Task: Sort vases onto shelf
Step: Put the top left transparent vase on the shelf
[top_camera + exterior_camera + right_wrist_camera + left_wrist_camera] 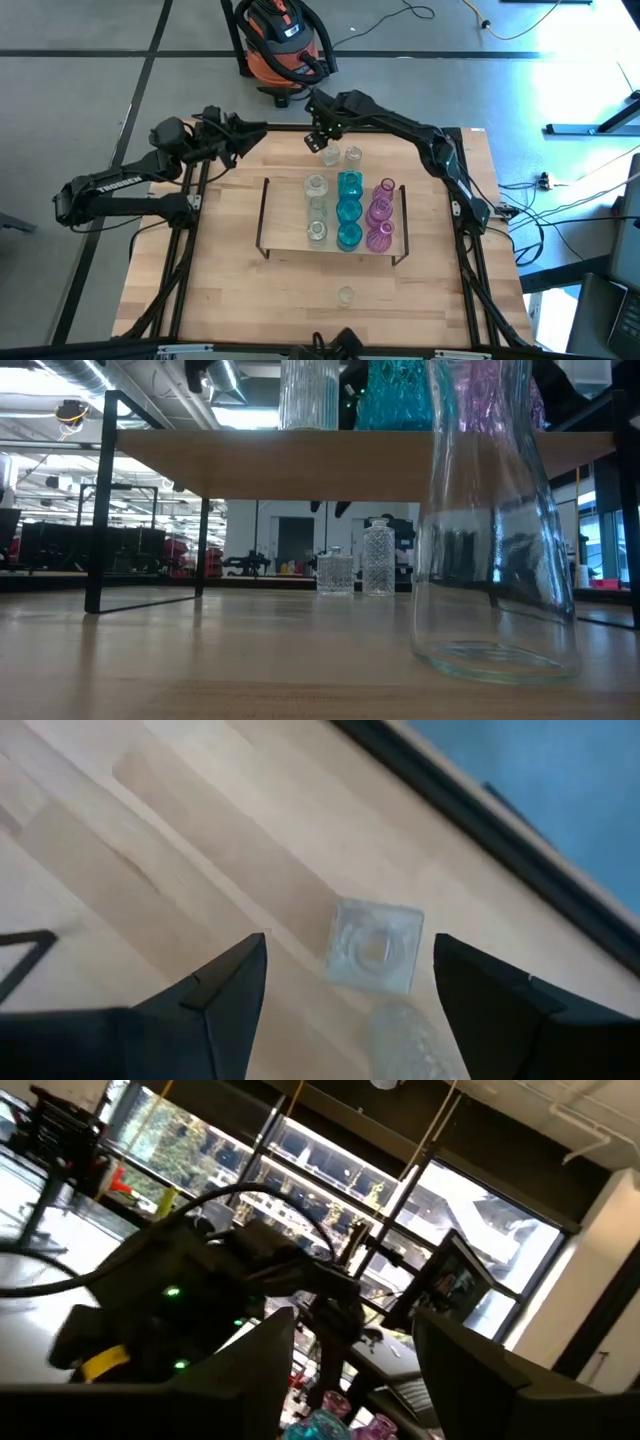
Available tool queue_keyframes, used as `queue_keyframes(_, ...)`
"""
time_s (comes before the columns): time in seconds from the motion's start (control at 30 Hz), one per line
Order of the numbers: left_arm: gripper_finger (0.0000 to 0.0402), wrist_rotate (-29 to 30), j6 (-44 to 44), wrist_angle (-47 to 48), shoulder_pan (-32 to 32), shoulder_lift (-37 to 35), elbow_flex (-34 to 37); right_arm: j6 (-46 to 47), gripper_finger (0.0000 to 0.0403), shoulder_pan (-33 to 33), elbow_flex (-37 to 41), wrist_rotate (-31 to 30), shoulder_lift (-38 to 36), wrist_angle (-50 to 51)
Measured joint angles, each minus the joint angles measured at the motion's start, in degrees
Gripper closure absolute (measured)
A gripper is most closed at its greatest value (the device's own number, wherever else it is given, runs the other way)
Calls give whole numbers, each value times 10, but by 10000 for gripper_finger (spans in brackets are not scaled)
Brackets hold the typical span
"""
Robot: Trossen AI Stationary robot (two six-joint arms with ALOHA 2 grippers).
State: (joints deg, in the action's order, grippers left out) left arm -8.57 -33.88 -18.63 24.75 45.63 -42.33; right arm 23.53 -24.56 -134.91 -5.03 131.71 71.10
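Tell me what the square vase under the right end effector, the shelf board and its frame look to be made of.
Square vase: clear glass by the look, see-through with the table grain showing through it. Shelf board: light wood, matte, pale like the tabletop. Frame: thin dark rods, probably painted metal. The right end effector hangs open above the vase.
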Motion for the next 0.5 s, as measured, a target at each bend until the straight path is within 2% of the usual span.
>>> queue_keyframes(0.2,203,-17,-20,0,0,0,0,12,142,0,0,-2,26,34)
queue_keyframes(0.5,203,-17,-21,-5,-9,0,0,41,142,-7,11,-2,43,12)
